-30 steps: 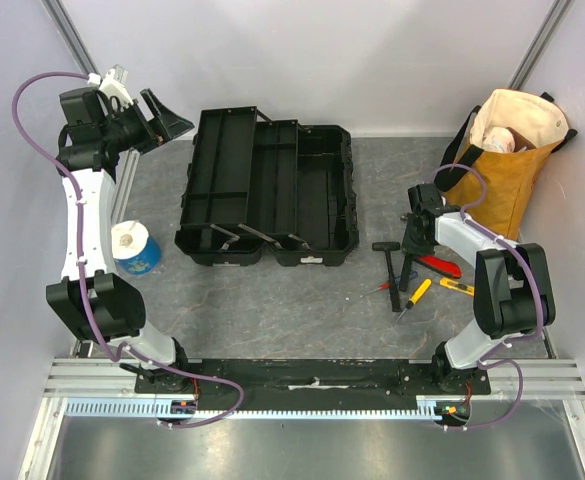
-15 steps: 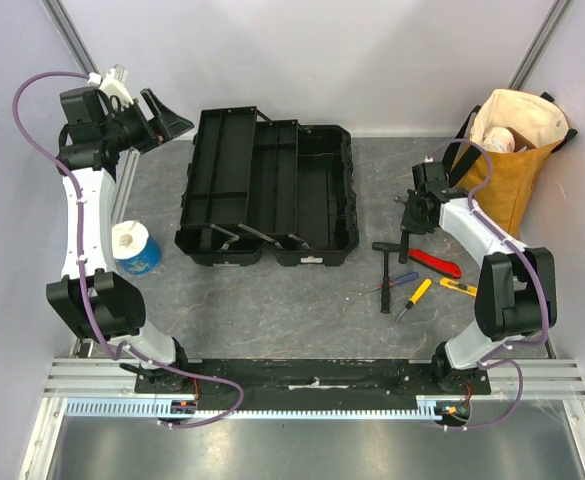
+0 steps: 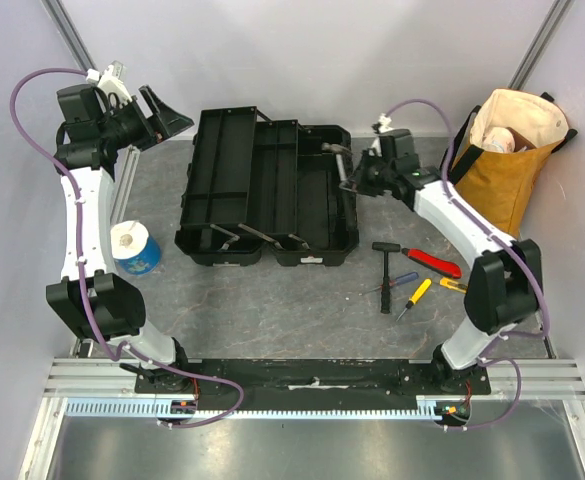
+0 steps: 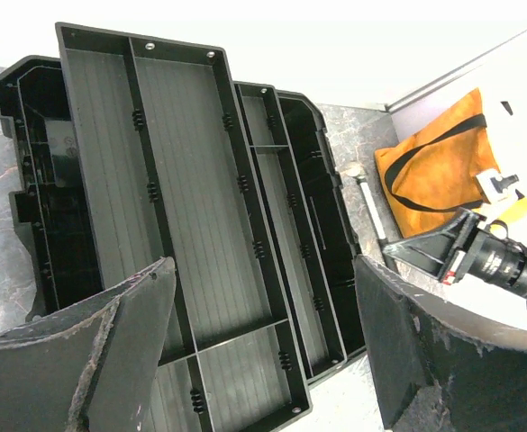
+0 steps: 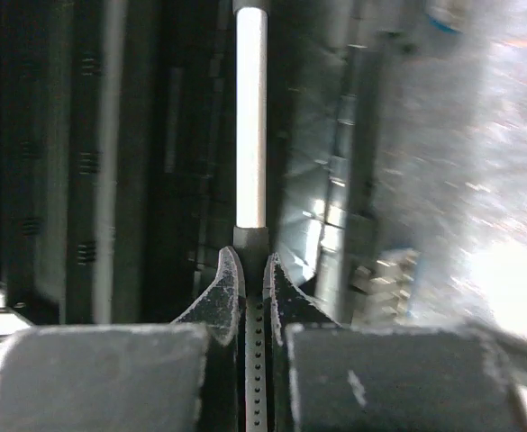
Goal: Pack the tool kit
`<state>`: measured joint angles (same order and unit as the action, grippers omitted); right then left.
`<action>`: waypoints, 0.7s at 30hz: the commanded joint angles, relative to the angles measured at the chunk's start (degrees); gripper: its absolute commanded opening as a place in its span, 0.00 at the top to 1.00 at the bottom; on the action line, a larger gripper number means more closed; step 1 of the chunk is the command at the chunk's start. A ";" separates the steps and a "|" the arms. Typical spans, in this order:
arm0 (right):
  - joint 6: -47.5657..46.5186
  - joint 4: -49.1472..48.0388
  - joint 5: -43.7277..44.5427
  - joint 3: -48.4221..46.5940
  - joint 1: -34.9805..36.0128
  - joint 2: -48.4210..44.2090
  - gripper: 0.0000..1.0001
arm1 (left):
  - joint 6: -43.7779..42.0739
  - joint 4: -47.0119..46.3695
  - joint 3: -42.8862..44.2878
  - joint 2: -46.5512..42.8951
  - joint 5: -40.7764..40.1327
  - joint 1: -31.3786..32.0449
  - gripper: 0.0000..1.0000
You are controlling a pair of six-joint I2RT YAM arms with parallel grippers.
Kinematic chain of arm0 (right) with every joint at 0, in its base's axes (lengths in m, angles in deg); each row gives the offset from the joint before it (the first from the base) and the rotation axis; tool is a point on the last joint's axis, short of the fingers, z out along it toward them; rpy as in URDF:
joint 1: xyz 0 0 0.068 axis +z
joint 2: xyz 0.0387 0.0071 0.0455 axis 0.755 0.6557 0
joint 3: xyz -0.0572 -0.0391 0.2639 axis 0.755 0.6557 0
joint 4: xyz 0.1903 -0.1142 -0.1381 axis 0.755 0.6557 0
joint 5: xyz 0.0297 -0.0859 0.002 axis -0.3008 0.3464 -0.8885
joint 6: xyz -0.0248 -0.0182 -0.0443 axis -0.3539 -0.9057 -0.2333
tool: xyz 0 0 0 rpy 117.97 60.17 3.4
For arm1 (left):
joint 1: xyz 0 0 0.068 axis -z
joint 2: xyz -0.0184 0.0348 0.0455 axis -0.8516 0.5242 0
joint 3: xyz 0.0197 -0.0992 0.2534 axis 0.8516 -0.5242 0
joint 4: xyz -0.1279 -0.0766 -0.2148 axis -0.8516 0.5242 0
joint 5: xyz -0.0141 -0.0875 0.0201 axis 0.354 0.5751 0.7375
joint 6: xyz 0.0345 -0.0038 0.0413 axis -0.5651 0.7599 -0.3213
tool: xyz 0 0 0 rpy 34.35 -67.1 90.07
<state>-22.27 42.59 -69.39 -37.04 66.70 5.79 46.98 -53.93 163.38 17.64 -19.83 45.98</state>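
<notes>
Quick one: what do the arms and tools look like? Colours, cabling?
Left arm and right arm: white links, black joint housings, a purple cable looped along each. Left tool and right tool: black wedge-shaped fingers, scuffed pale at the edges.

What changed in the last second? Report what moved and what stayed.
The right gripper lifted from beside the black hammer and swung left and away to the right edge of the open black plastic toolbox, shut on a silver-shafted, dark-handled tool taken from there. The left gripper, open, the toolbox, the hammer and the red-handled pliers stayed put.
</notes>
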 commanded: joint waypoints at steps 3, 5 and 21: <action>7.63 -8.44 1.94 -8.74 6.23 9.11 1.00 | 0.79 0.05 1.41 -1.94 2.72 -0.25 0.15; 11.42 -8.78 3.45 -10.15 6.23 12.79 1.00 | -0.26 0.84 1.58 -2.47 1.75 -0.34 0.15; 7.31 -13.36 18.64 -18.50 10.54 28.36 1.00 | -0.10 1.55 0.88 -2.91 1.48 -0.34 0.15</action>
<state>-12.37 33.76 -57.80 -49.37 75.40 31.01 47.00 -52.47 163.38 16.37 -19.44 45.98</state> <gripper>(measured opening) 0.038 0.852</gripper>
